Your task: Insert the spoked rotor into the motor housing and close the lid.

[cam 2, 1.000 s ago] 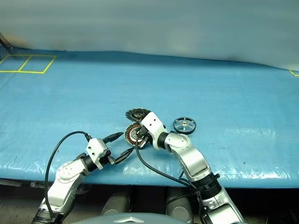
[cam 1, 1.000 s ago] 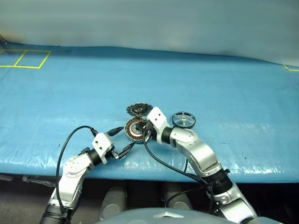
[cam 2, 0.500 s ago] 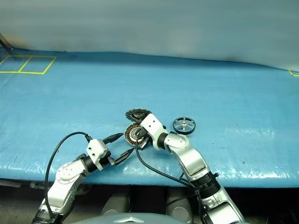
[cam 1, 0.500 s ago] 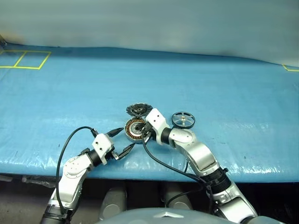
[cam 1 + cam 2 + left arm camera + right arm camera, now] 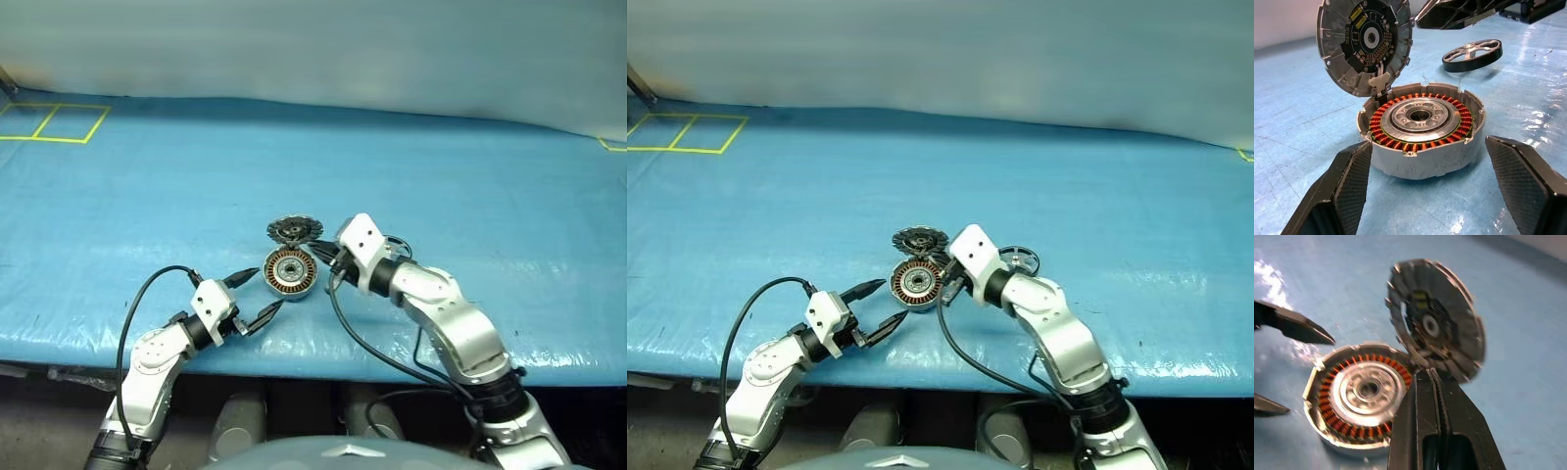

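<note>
The motor housing (image 5: pixel 290 271) lies flat on the blue sheet, its copper windings ringing a silver hub (image 5: pixel 1420 113). At its far rim the lid (image 5: pixel 294 231) stands tilted open, dark circuit face (image 5: pixel 1364 44) towards me. My left gripper (image 5: pixel 262 295) is open, low in front of the housing, one finger to each side and apart from it. My right gripper (image 5: pixel 1431 373) is shut and empty, hovering just right of the housing near the lid's base. The spoked rotor (image 5: pixel 1472 55) lies flat to the right, partly behind my right arm (image 5: pixel 1022 258).
Blue sheet (image 5: pixel 470 196) covers the table, with its front edge close to my arms. Yellow tape squares (image 5: pixel 49 122) mark the far left corner. A black cable (image 5: pixel 367 348) loops under my right wrist, and another (image 5: pixel 147 289) arcs over my left forearm.
My right gripper has drawn back from the housing, moving right and up, so the windings now show uncovered. The left gripper, lid and rotor have stayed put.
</note>
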